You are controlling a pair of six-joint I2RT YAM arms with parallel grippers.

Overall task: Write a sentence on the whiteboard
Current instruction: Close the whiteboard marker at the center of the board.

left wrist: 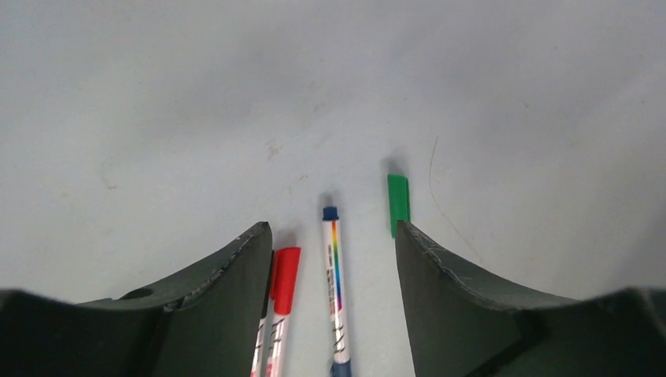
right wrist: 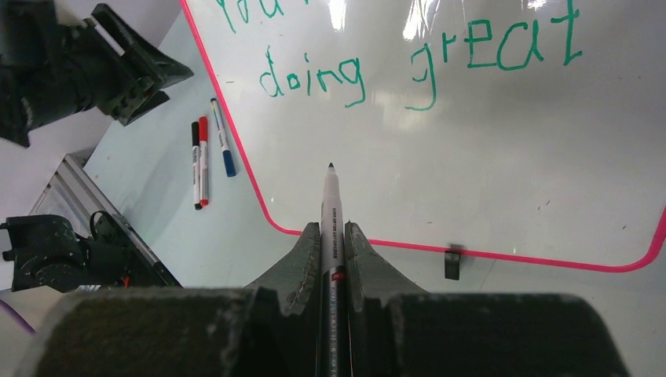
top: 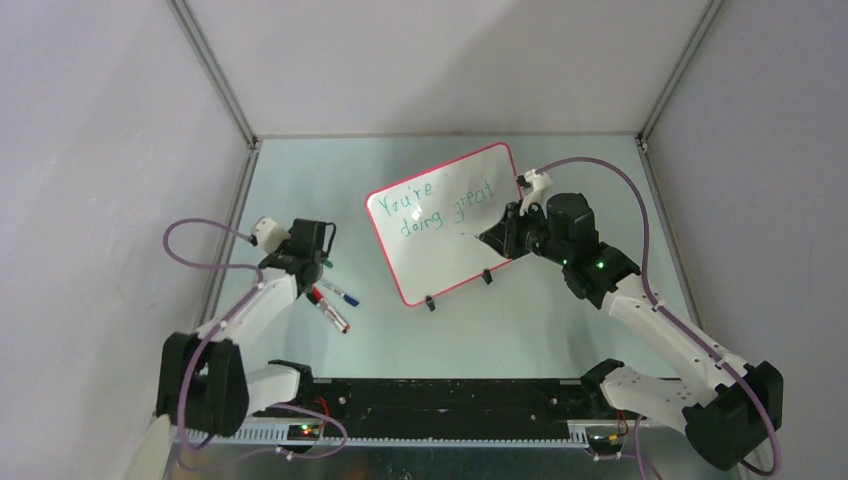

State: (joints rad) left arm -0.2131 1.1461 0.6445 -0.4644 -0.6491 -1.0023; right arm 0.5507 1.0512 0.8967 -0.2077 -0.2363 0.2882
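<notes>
The whiteboard point(top: 440, 225) lies tilted mid-table, with "You're doing great" on it in green; it also fills the right wrist view point(right wrist: 471, 141). My right gripper point(top: 497, 238) point(right wrist: 331, 236) is shut on an uncapped marker point(right wrist: 331, 200). Its tip points at the blank board below "doing"; I cannot tell if it touches. My left gripper point(top: 318, 265) point(left wrist: 330, 232) is open and empty. It hovers over a blue marker point(left wrist: 336, 283), a red marker point(left wrist: 284, 283) and a green cap point(left wrist: 398, 200) on the table.
The loose markers point(top: 332, 300) lie left of the board; a black one point(right wrist: 194, 161) lies beside the red. Two black clip feet point(top: 430, 303) point(top: 487, 277) sit on the board's near rim. A black rail point(top: 440, 400) runs along the near edge. Walls enclose the table.
</notes>
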